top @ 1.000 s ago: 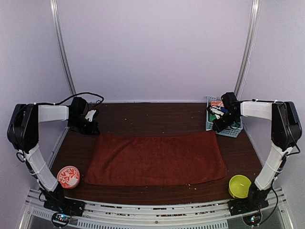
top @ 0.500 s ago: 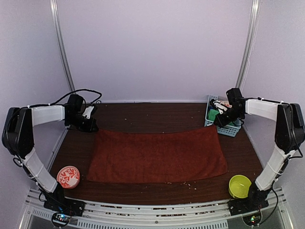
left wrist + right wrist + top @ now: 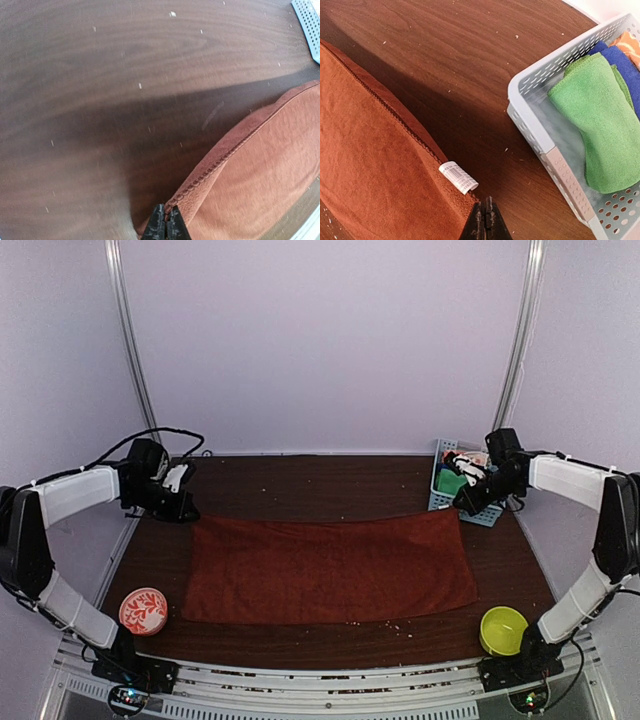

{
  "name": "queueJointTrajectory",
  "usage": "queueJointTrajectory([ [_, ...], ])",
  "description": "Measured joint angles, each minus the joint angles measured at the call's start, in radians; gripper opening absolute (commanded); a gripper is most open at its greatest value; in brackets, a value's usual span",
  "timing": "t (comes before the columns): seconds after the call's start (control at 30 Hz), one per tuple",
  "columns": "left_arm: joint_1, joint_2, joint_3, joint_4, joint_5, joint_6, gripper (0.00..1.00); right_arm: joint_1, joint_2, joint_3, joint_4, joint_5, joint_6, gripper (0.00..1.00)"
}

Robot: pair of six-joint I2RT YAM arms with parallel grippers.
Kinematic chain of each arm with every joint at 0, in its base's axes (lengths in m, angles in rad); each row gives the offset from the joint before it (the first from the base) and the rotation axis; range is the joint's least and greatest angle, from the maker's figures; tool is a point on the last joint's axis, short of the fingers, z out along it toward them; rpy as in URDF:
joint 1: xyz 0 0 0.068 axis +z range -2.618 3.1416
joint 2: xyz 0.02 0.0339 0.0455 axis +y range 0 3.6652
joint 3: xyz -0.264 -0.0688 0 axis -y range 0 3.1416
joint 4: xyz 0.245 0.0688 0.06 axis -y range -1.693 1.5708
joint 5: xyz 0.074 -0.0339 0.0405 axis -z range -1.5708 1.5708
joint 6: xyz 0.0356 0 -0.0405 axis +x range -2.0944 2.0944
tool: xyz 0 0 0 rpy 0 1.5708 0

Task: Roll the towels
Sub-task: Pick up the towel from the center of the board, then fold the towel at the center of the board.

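The rust-red towel (image 3: 330, 565) lies spread across the middle of the dark wooden table. My left gripper (image 3: 187, 510) is shut on its far left corner, and the left wrist view shows the stitched hem (image 3: 220, 160) running up into the pinched tips (image 3: 166, 221). At the far right corner my right gripper (image 3: 463, 506) is shut on the towel (image 3: 370, 150), just beside its white label (image 3: 458, 177). The green towel (image 3: 600, 125) sits folded in the pale blue basket (image 3: 545, 145), also seen from above as the green towel (image 3: 450, 483).
The basket (image 3: 492, 515) stands at the far right and also holds blue and orange cloths. A red patterned bowl (image 3: 144, 611) sits near left, a yellow-green bowl (image 3: 502, 629) near right. Crumbs dot the wood.
Both arms have swung outward and up with the towel's far corners, pulling its far edge wider and straighter.
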Motion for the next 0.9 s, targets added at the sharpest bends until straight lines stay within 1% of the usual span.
queueJointTrajectory([
  [0.47,0.0,-0.186,-0.111,-0.218,0.042,-0.075,0.0,-0.01,-0.16,-0.166,-0.153,-0.055,-0.165,0.0],
  [0.9,0.0,-0.228,-0.13,-0.399,-0.012,-0.135,0.0,-0.027,-0.275,-0.258,-0.251,-0.067,-0.256,0.0],
])
